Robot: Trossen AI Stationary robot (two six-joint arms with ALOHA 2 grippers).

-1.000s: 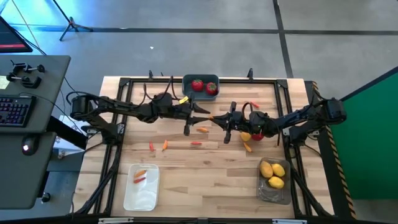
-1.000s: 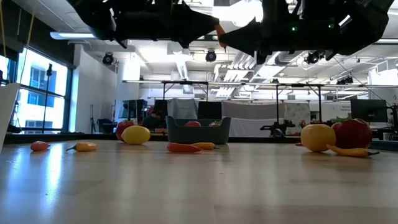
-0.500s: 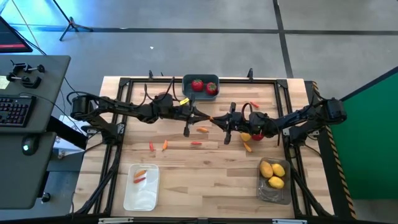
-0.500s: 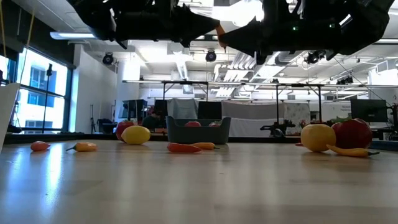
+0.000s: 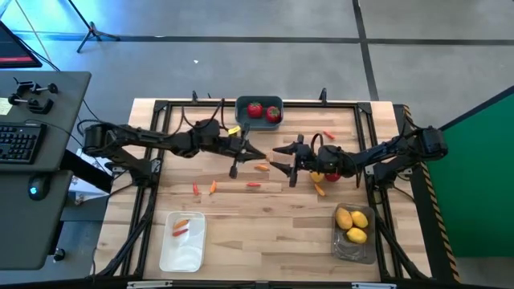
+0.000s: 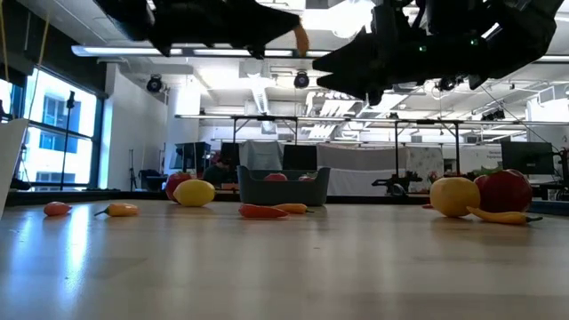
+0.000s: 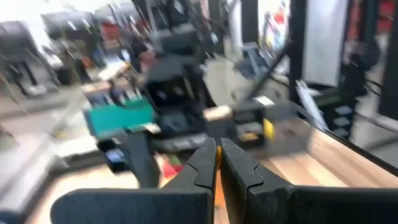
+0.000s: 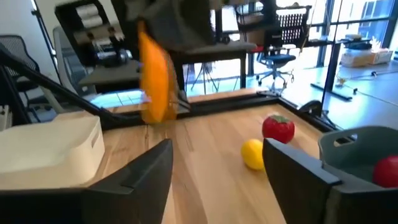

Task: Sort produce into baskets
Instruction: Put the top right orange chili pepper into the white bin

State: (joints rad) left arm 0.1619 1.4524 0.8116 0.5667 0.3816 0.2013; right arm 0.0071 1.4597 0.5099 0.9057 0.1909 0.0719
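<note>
I count three baskets: a dark blue-grey rectangular bin (image 5: 259, 111) beyond both grippers holding two glossy round red toy tomatoes with green tops (image 5: 254, 110), a white rectangular tray (image 5: 183, 241) well to the near side of my left gripper with two thin orange-red pieces in it, and a smoky translucent bin (image 5: 354, 233) on the near side of my right arm carrying three smooth yellow lemon-shaped ovals (image 5: 352, 220).

Loose on the pale wooden slat table (image 5: 265, 225), I make out four small slender orange-red pepper pieces (image 5: 262, 167) scattered below and between the grippers, one more small red piece beyond the right gripper, plus a yellow lemon and a red tomato tucked under my right arm beside a longer orange pepper (image 5: 320, 189).

My left gripper (image 5: 259, 156) hangs above the table's middle with its two dark fingers pressed together on a small orange pepper (image 8: 155, 78), which hangs down from the fingertips; it is the thing I see straight ahead of the right wrist camera. My right gripper (image 5: 279, 156) faces it, just beside it, fingers (image 8: 138, 176) spread wide apart and holding nothing.
</note>
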